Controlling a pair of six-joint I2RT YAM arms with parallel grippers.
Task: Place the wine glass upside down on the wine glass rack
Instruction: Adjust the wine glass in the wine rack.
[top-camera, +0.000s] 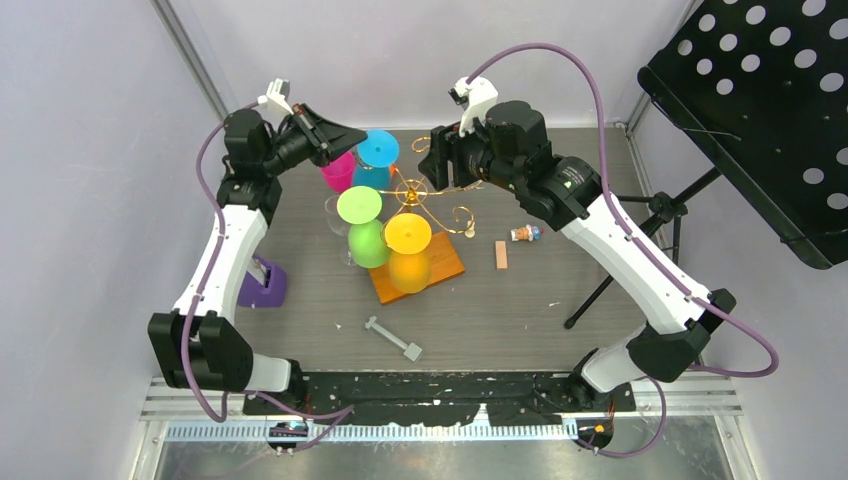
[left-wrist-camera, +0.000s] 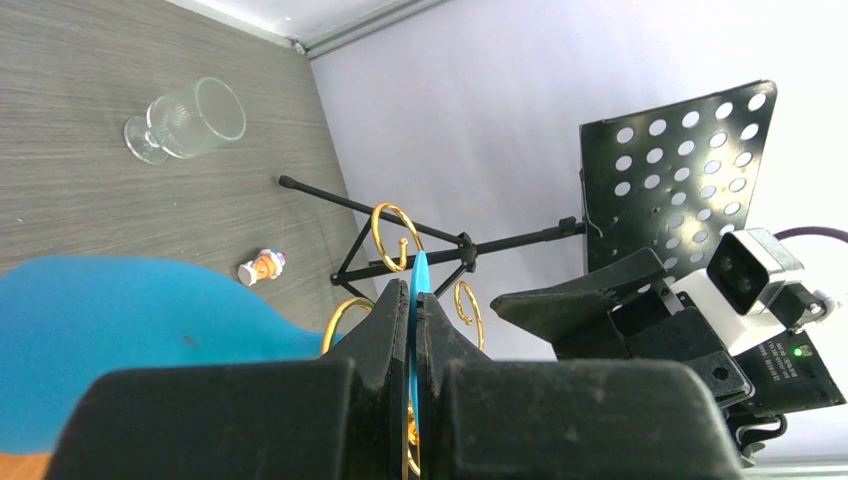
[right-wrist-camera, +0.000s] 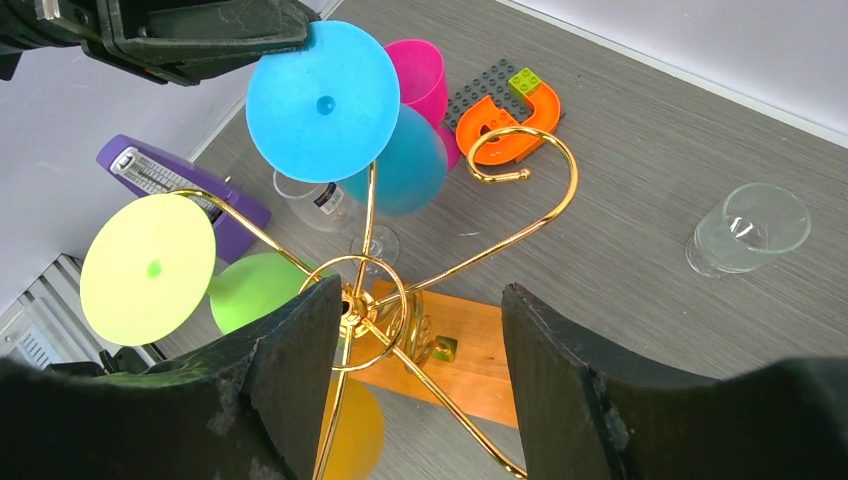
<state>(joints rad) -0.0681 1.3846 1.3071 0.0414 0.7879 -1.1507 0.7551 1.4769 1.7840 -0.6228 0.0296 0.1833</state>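
Wine glass to be placed is the blue one (right-wrist-camera: 323, 100), turned foot-up at the far side of the wine glass rack (top-camera: 415, 190).

Working outward from the arm bases, a grey bolt-like piece (top-camera: 393, 338) lies on the desk (top-camera: 300, 330) at 6 o'clock of the rack, well apart from it. Next comes the rack's orange base (top-camera: 445, 265). A yellow glass (top-camera: 408, 233) hangs upside down at 6 o'clock of the gold hub, and a green glass (top-camera: 360, 205) hangs likewise at 8 o'clock. The scrolled arms at 4 and 1 o'clock carry nothing.

The right claw (right-wrist-camera: 420, 300) hovers over the hub with its jaws wide apart. It grips nothing, and the gold wires show between them.

Farther back, at 11 o'clock, the blue glass has its bowl below and its flat foot on top, and one gold arm rises to just under that foot. The left claw (top-camera: 355, 138) is clamped on the foot's rim, the thin blue edge pinched between its fingers. A pink glass (top-camera: 338, 172) sits just beside it at 10 o'clock; whether it hangs I cannot tell. A clear glass (right-wrist-camera: 745, 230) stands upright on the desk, apart from the rack.

I judge the turning-over and the carry done. What remains is settling the foot on the wire, letting go and backing away. Whether the stem already sits inside the scroll is not visible.
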